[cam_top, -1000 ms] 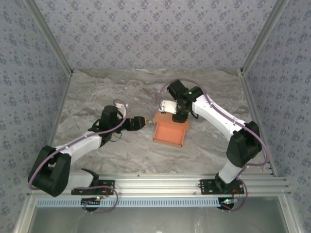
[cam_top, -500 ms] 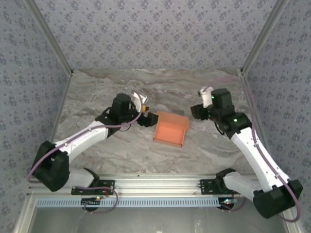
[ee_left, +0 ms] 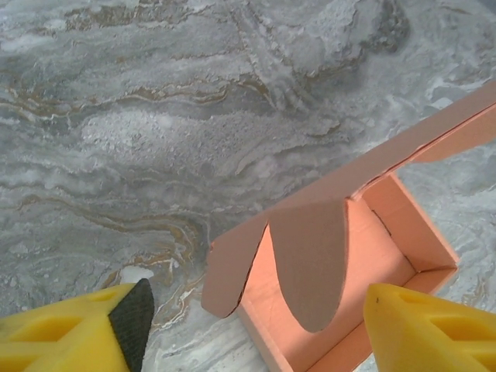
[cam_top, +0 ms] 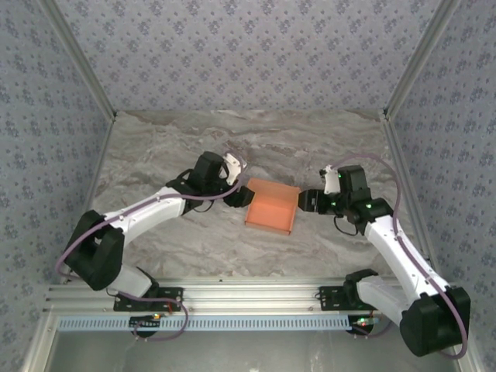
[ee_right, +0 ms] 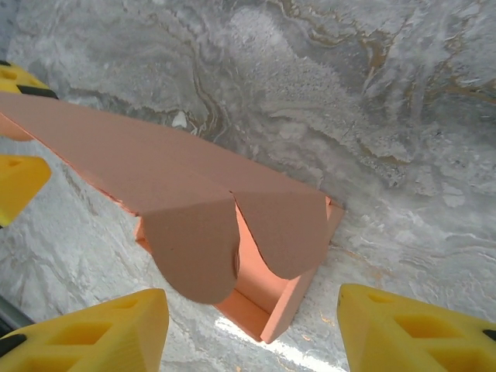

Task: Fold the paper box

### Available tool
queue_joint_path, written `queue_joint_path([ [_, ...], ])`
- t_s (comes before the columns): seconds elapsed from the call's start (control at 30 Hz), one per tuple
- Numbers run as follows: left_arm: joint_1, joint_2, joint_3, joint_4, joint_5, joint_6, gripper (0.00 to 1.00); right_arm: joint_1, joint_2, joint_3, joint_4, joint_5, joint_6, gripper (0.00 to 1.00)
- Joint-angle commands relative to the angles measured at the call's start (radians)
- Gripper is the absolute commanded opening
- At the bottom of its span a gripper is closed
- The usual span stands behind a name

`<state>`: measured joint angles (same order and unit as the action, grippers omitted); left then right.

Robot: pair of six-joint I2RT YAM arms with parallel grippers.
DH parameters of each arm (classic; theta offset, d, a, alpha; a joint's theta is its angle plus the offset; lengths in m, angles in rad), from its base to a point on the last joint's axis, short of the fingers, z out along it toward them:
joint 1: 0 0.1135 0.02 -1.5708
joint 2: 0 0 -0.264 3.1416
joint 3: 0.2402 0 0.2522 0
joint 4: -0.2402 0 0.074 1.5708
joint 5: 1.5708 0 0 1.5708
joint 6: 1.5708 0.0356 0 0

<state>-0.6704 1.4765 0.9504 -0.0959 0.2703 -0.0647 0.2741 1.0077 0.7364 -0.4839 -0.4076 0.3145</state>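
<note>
Paper box, salmon-orange, lies part-folded with rounded end flaps loose, left and right jaws both standing wide

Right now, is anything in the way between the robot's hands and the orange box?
No, nothing that I can see. The left gripper is right at the left end of the box, and the right gripper is right at its right end. Both are open, with no other thing between them and the box.
</note>
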Motion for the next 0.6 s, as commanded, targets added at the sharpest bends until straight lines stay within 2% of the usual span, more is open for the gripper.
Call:
queue_joint_path([
  [0.0,-0.01,0.017,0.044,-0.01,-0.047,0.021,0.69,0.045,0.05,0.012,0.044,0.053,-0.047,0.6],
  [0.17,-0.035,0.035,0.041,0.023,-0.095,0.011,0.62,0.087,0.091,0.024,0.08,0.153,-0.051,0.52],
  [0.27,-0.039,0.056,0.047,0.031,-0.096,-0.005,0.53,0.087,0.102,0.03,0.088,0.185,-0.046,0.45],
  [0.57,-0.045,0.072,0.057,0.051,-0.061,-0.068,0.4,0.089,0.146,0.019,0.135,0.117,-0.026,0.39],
])
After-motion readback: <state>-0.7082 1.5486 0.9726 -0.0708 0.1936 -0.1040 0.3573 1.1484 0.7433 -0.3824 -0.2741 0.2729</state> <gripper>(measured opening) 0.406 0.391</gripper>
